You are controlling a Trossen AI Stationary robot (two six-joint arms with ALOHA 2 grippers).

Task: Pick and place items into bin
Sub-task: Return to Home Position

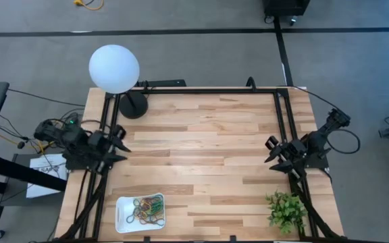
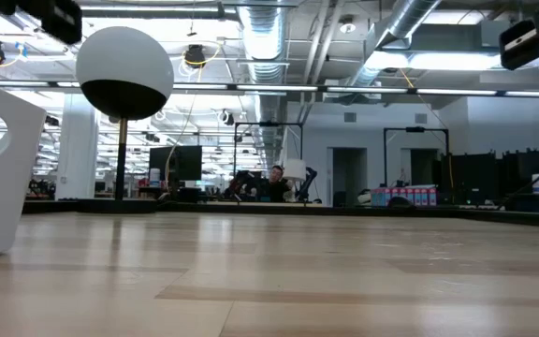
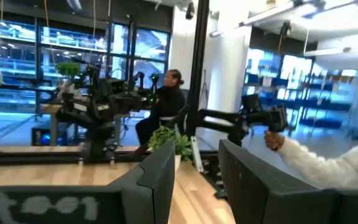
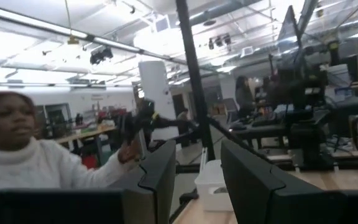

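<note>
The bin (image 1: 139, 212), a small white tray, rests flat on the wooden table near its front left; the right wrist view shows the bin (image 4: 213, 182) beyond that arm's fingers. Several items (image 1: 147, 208), coloured rubber-band loops, lie in a heap inside it. My left gripper (image 1: 124, 148) hangs at the table's left edge, pulled back and open, with nothing between its fingers (image 3: 160, 177). My right gripper (image 1: 270, 155) hangs by the right edge, also open and holding nothing between its fingers (image 4: 157, 180). Both are well away from the bin.
A white globe lamp (image 1: 114, 68) on a black base stands at the table's far left corner. A green leafy plant (image 1: 286, 210) sits at the near right corner. Black frame rails (image 1: 282, 121) run along the table's sides. A person (image 4: 23, 155) shows beyond the table.
</note>
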